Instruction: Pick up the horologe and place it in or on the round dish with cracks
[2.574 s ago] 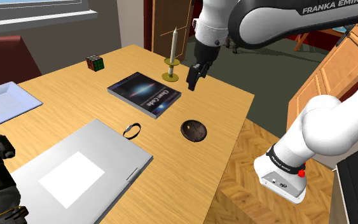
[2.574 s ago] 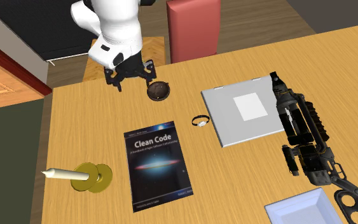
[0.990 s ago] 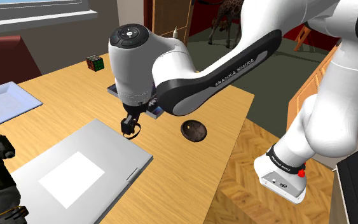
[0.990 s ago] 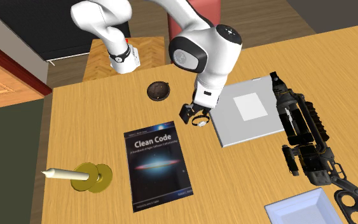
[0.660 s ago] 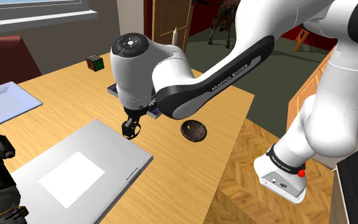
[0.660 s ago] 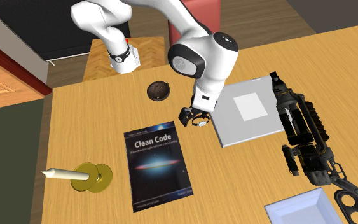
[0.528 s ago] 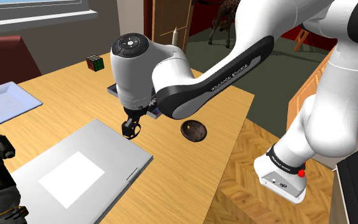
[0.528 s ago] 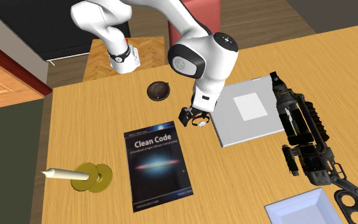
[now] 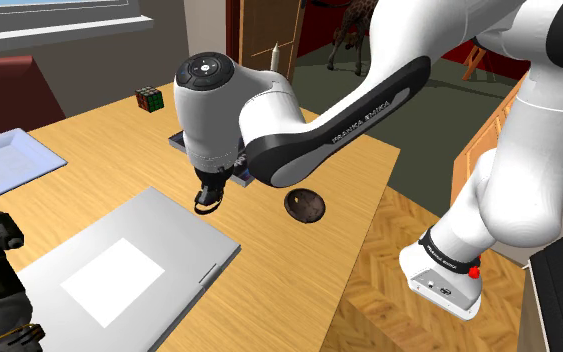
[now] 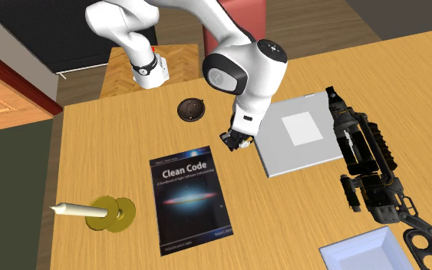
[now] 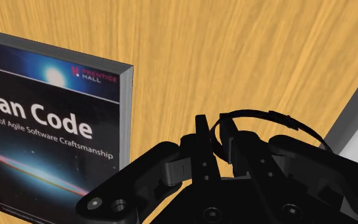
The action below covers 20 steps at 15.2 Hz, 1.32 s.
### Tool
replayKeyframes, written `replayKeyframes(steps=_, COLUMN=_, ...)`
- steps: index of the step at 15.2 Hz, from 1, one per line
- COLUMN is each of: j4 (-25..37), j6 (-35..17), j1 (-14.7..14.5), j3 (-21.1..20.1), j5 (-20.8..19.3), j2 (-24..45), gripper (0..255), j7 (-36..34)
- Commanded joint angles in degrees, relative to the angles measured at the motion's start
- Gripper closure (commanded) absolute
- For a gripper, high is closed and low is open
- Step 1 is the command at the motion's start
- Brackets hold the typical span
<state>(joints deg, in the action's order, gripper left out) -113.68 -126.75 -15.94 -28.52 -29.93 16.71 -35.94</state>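
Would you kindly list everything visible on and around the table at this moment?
wristwatch: one, black, clasped between the gripper's fingers
round dish: one, dark brown, cracked, on the table near the stand
book: one, dark cover titled Clean Code, lying flat
candle: one, white, in a brass holder beside the book
puzzle cube: one, multicoloured, far table corner
laptop: one, grey, closed, beside the gripper
gun-like tool: one, black, beside the laptop
tray: one, white, table edge
chair: two, red, at the table
table: one, wooden
arm: one, white
gripper: one, black, shut on the wristwatch
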Motion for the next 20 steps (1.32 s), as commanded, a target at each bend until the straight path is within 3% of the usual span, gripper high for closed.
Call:
replayKeyframes(steps=1, j4=0.0, j6=-0.1, j1=0.0, j3=0.0, j5=0.0, j2=0.0, gripper=255, j7=0.0)
replayKeyframes(steps=5, j4=0.0, j6=-0.1, j1=0.0, j3=0.0, j5=0.0, j2=0.0, gripper=255, j7=0.0)
replayKeyframes(steps=20, j4=4.6, j6=8.4, j1=1.0, j3=-1.7, j5=5.7, j2=-5.8, gripper=255, j7=5.6)
